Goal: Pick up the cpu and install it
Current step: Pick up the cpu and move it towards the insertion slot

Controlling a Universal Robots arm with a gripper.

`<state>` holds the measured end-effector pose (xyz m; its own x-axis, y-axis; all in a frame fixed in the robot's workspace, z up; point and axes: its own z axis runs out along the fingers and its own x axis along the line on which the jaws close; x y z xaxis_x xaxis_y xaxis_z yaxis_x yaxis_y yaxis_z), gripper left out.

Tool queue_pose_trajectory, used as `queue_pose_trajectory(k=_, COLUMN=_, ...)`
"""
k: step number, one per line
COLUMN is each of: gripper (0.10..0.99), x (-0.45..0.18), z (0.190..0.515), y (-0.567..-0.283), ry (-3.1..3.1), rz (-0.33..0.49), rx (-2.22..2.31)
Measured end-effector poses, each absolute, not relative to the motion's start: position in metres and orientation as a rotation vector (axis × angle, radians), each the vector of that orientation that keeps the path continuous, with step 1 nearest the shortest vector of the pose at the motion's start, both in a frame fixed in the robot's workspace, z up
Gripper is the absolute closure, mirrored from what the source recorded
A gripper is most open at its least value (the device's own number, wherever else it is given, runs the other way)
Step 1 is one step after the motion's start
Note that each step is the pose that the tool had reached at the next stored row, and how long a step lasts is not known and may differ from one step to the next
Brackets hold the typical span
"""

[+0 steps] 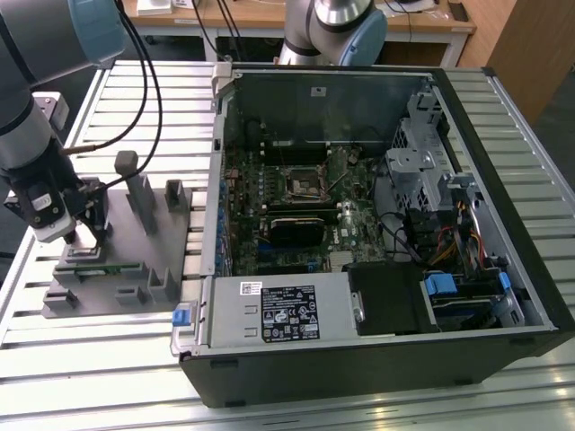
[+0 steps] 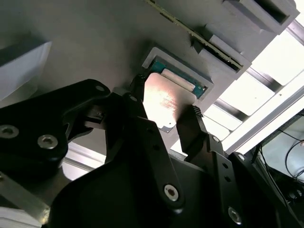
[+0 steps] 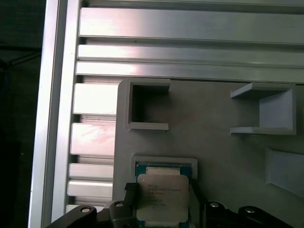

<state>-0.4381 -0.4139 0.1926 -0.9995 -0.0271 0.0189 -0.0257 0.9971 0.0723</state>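
The cpu [image 3: 161, 194] is a small square chip with a silvery top, lying at a shallow square pocket of the grey plastic fixture [image 3: 213, 152]. A teal-green edge shows along one side of it. In both wrist views my gripper [image 2: 164, 107] straddles the cpu [image 2: 166, 92], one black finger [image 2: 137, 95] against each of two opposite edges. I cannot tell whether the chip is lifted clear of the pocket. In the exterior view my gripper [image 1: 85, 235] is down on the fixture [image 1: 135, 242] at the exterior view's left. The dark socket [image 1: 303, 184] lies on the motherboard inside the open computer case [image 1: 467, 117].
Grey posts and open-sided holders stand up from the fixture around my gripper. A green memory stick [image 1: 99, 267] lies in a slot close by. The slatted aluminium table [image 1: 108, 377] carries everything. A second arm's base [image 1: 337, 27] stands behind the case.
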Motion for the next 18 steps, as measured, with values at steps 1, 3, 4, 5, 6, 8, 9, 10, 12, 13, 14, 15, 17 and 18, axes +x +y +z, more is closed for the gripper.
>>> queue_pose_trajectory(k=1, gripper=0.561, x=-0.438, z=0.195, y=-0.414, ry=-3.119, rz=-0.113, rx=0.041)
queue_pose_trajectory(k=3, gripper=0.561, x=-0.438, z=0.201, y=-0.414, ry=-3.119, rz=-0.113, rx=0.041)
queue_pose_trajectory(k=4, gripper=0.561, x=-0.438, z=0.205, y=-0.414, ry=-3.119, rz=-0.113, rx=0.041)
queue_pose_trajectory(k=5, gripper=0.561, x=-0.438, z=0.209, y=-0.414, ry=-3.119, rz=-0.113, rx=0.041)
queue_pose_trajectory(k=6, gripper=0.561, x=-0.438, z=0.213, y=-0.414, ry=-3.119, rz=-0.113, rx=0.041)
queue_pose_trajectory(k=8, gripper=0.561, x=-0.438, z=0.222, y=-0.414, ry=-3.119, rz=-0.113, rx=0.041)
queue_pose_trajectory(k=9, gripper=0.561, x=-0.438, z=0.226, y=-0.414, ry=-3.119, rz=-0.114, rx=0.041)
queue_pose_trajectory(k=10, gripper=0.561, x=-0.438, z=0.231, y=-0.414, ry=-3.119, rz=-0.114, rx=0.041)
queue_pose_trajectory(k=12, gripper=0.561, x=-0.438, z=0.240, y=-0.414, ry=-3.119, rz=-0.114, rx=0.041)
queue_pose_trajectory(k=13, gripper=0.561, x=-0.438, z=0.245, y=-0.414, ry=-3.119, rz=-0.114, rx=0.041)
queue_pose_trajectory(k=14, gripper=0.561, x=-0.438, z=0.249, y=-0.414, ry=-3.119, rz=-0.114, rx=0.041)
queue_pose_trajectory(k=15, gripper=0.561, x=-0.438, z=0.254, y=-0.414, ry=-3.119, rz=-0.114, rx=0.041)
queue_pose_trajectory(k=17, gripper=0.561, x=-0.438, z=0.263, y=-0.414, ry=-3.119, rz=-0.115, rx=0.041)
queue_pose_trajectory(k=18, gripper=0.561, x=-0.438, z=0.267, y=-0.414, ry=-3.119, rz=-0.115, rx=0.041)
